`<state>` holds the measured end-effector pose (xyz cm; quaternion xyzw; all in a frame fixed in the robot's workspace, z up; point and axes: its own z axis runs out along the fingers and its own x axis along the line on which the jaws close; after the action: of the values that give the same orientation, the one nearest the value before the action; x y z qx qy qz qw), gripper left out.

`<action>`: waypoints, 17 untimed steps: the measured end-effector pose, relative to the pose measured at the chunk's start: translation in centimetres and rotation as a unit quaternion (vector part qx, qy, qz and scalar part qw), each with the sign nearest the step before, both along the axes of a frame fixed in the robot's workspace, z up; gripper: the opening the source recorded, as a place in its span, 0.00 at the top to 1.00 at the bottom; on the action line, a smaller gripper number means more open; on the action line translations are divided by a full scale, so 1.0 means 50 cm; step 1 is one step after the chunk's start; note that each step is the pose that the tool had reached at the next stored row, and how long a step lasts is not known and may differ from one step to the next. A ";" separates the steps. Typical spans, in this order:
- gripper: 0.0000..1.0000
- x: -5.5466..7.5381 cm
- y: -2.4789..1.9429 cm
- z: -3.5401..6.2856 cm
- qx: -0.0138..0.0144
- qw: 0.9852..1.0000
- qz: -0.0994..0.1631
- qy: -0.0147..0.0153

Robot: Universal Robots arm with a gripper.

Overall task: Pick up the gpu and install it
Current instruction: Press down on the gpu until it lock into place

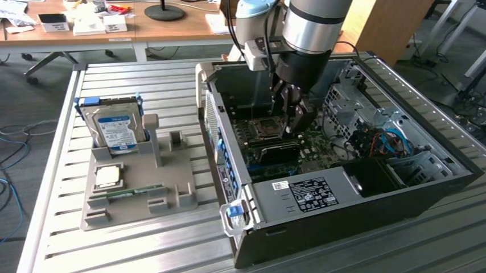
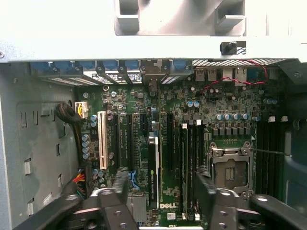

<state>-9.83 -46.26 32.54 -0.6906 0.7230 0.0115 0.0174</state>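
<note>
One gpu (image 2: 153, 167) stands edge-on between the open claw (image 2: 160, 184) fingers — untouched.

Soft daylight, overexposed glare, shadowed interior.

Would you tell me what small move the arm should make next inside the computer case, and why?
Probably lift the end effector straight up a little. Its fingers stand open on either side of the gpu, which stands upright in a motherboard slot and seems released. Whether it is fully seated I cannot tell.
</note>
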 end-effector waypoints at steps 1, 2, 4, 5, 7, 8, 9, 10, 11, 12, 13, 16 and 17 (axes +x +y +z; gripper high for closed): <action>0.39 0.000 0.0000 0.000 0.000 1.000 0.000 0.000; 0.39 0.000 0.0000 0.000 0.000 1.000 0.000 0.000; 0.45 0.000 0.0000 0.000 0.000 1.000 0.000 0.000; 0.51 0.000 0.0000 0.000 0.000 1.000 0.000 0.000; 0.56 0.000 0.0000 0.000 0.000 1.000 0.000 0.000; 0.62 0.000 0.0000 0.000 0.000 1.000 0.000 0.000; 0.68 0.000 0.0000 0.000 0.000 1.000 0.000 0.000; 0.74 0.000 0.0000 0.000 0.000 1.000 0.000 0.000; 0.74 0.000 0.0000 0.000 0.000 1.000 0.000 0.000; 0.80 0.000 0.0000 0.000 0.000 1.000 0.000 0.000; 0.86 0.000 0.0000 0.000 0.000 1.000 0.000 0.000; 0.89 0.000 0.0000 0.000 0.000 1.000 0.000 0.000; 0.89 0.000 0.0000 0.000 0.000 1.000 0.000 0.000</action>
<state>-9.83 -46.26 32.54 -0.6906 0.7230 0.0115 0.0174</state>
